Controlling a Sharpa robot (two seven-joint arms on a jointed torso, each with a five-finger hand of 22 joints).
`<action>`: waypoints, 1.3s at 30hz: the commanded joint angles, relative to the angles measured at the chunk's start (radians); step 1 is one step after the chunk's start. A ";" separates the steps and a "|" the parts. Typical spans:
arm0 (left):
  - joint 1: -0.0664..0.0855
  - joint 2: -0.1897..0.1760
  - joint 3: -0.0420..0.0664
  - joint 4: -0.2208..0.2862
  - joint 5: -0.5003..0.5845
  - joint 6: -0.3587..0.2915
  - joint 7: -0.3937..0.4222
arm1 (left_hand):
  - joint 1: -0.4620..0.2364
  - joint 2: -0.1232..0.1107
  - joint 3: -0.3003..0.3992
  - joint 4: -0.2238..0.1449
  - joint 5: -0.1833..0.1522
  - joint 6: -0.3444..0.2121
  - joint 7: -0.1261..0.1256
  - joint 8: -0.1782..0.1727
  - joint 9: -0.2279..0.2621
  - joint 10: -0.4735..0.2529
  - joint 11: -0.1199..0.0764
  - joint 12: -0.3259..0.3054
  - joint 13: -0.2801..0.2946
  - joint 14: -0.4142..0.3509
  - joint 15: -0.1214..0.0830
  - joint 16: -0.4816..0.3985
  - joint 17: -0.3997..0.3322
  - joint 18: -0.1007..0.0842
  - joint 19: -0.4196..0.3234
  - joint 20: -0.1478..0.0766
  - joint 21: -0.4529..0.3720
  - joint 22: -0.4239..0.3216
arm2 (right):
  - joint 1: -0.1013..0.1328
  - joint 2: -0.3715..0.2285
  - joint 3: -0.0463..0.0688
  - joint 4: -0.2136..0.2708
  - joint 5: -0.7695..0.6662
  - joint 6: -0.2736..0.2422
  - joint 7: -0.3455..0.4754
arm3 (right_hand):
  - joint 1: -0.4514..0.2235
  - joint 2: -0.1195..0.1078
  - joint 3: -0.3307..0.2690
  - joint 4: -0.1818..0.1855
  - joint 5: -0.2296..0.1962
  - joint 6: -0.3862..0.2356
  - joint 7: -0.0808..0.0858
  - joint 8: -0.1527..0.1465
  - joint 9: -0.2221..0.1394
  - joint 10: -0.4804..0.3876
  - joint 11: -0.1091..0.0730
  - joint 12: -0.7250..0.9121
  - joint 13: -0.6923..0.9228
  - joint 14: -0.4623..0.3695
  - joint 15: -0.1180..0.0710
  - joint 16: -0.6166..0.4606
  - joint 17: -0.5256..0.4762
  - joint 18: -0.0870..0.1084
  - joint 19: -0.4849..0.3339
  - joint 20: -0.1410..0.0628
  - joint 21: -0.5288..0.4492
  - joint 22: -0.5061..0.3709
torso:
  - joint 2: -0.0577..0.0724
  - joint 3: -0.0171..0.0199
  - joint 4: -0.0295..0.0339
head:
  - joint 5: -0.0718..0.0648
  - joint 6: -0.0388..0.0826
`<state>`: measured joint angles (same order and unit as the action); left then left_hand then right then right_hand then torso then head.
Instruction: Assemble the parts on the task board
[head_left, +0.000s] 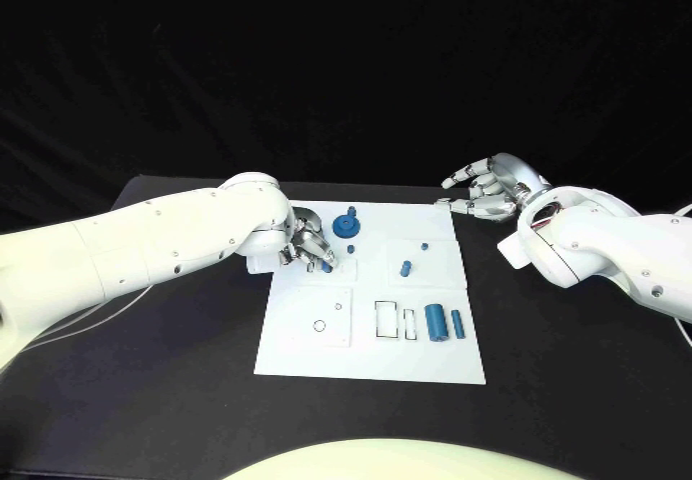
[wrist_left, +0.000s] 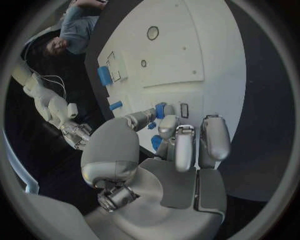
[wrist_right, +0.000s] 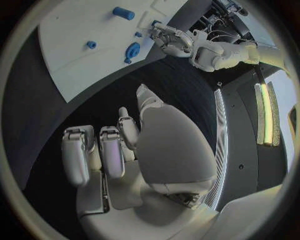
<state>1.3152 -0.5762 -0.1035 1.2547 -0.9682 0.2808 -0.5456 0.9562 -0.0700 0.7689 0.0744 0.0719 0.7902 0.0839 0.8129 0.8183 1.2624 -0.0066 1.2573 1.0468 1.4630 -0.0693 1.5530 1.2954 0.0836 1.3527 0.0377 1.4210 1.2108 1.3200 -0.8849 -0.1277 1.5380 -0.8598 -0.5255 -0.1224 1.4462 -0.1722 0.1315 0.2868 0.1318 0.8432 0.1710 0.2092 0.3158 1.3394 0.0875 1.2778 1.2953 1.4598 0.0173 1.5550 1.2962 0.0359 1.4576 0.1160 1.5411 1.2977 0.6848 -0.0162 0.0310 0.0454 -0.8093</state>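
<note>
**Left hand on a blue part at the board's left edge**

The left hand pinches a small blue part over the white board. The right hand hangs beyond the board's far right corner, fingers loosely curled, holding nothing. Two blue cylinders lie near the board's right edge.

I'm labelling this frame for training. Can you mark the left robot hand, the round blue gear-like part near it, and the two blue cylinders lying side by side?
left robot hand (head_left: 306, 246): head view, on the curled fingers.
round blue gear-like part (head_left: 346, 226): head view, on its top face.
two blue cylinders (head_left: 436, 324): head view, on the thicker one's side.
</note>
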 joint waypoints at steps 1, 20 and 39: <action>-0.001 0.003 -0.001 -0.002 -0.001 0.008 -0.002 | 0.004 0.045 0.189 -0.030 0.035 0.037 -0.028 0.006 0.029 0.021 -0.007 -0.003 -0.001 0.104 0.000 0.012 0.264 -0.010 0.010 0.005 0.008 0.015 | -0.001 0.001 0.000 0.000 -0.004 0.004 0.001 | -0.031 0.016 0.022 -0.001 0.010 -0.010 0.000 0.023 0.008 -0.019 -0.002 -0.007 0.007 0.101 -0.008 -0.006 0.237 -0.026 0.096 -0.005 -0.011 0.252 | -0.001 0.0001 -0.0003 | -0.001 0.000; -0.001 0.016 -0.002 -0.019 -0.002 0.005 -0.001 | -0.089 0.022 0.068 0.082 0.003 0.069 -0.037 -0.003 0.053 0.035 -0.013 0.006 0.012 0.107 -0.004 0.016 0.272 -0.011 0.015 0.003 0.010 0.024 | -0.001 -0.001 0.000 0.002 -0.009 0.003 0.002 | -0.032 0.016 0.022 -0.001 0.010 -0.012 0.000 0.026 0.008 -0.022 -0.002 -0.009 0.004 0.100 -0.009 -0.008 0.234 -0.025 0.095 -0.005 -0.014 0.251 | -0.001 0.0001 0.0003 | -0.004 0.001; -0.001 0.017 -0.003 -0.018 -0.002 0.017 -0.001 | -0.084 -0.006 0.005 0.088 0.004 0.079 -0.044 -0.012 0.062 0.040 -0.019 0.008 0.016 0.108 -0.009 0.018 0.275 -0.012 0.019 -0.002 0.011 0.028 | -0.001 -0.001 0.000 0.002 -0.009 0.004 0.003 | -0.032 0.016 0.022 -0.001 0.010 -0.012 0.000 0.026 0.008 -0.022 -0.002 -0.009 0.004 0.100 -0.009 -0.008 0.234 -0.025 0.095 -0.005 -0.014 0.251 | -0.001 -0.0004 0.0005 | -0.004 -0.004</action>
<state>1.3147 -0.5622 -0.1060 1.2335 -0.9707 0.2930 -0.5476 0.8707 -0.0768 0.7889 0.1561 0.0633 0.8406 0.0591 0.8131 0.8600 1.2785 -0.0160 1.2576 1.0484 1.4630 -0.0696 1.5530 1.2954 0.0836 1.3529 0.0376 1.4210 1.2172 1.3198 -0.8861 -0.1278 1.5386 -0.8666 -0.5239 -0.1210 1.4462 -0.1723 0.1315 0.2867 0.1317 0.8416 0.1723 0.2206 0.3158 1.3375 0.0859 1.2778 1.2951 1.4598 0.0172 1.5550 1.2962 0.0359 1.4576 0.1160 1.5411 1.2977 0.6838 -0.0167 0.0311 0.0405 -0.8125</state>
